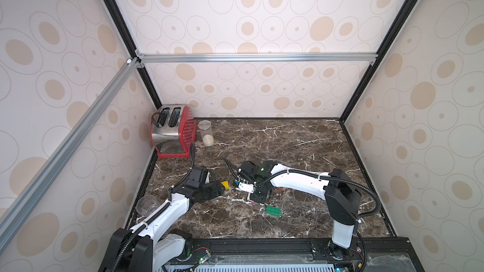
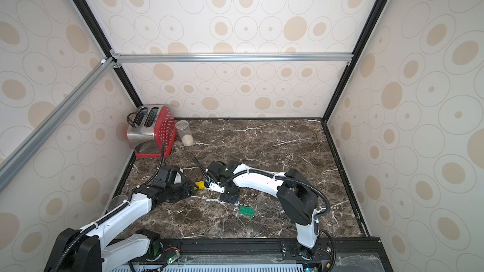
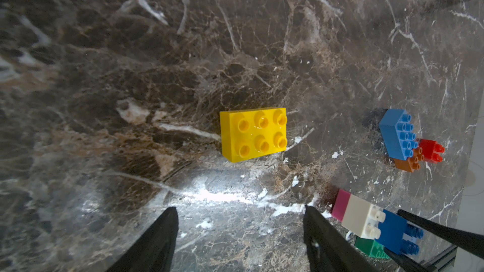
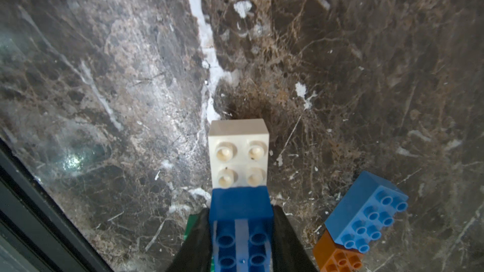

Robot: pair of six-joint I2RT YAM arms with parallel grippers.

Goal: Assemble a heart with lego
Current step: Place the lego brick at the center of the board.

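- A dark brown marble-patterned desk fills the lower half of both top views. All the lego lies at its lower centre, between the arms.
- A red and steel two-slot toaster stands at mid-left; nothing shows in its slots.
- The right jaws, on the white right arm, are clamped on the flat sides of a dark blue square brick. It is joined to a white square brick and a pink brick, the start of the heart. The stack is held upright and low; I cannot tell whether it touches the desk.
- The left jaws, on the white left arm, stand apart with nothing between them.
- A clear jar just right of the toaster holds a shallow layer of white grains.
- A clear plastic cup at lower left looks empty.
- A green oblong brick lies studs up, just below the right jaws.
- A light blue oblong brick leans tilted on an orange brick, with a small red brick just beside them.
- A yellow six-stud brick lies alone, studs up, ahead of the left jaws.
- The bricks are likely light, rigid and smooth, so they may skid on the polished desk. Grip them across opposite flat walls, not the studs.
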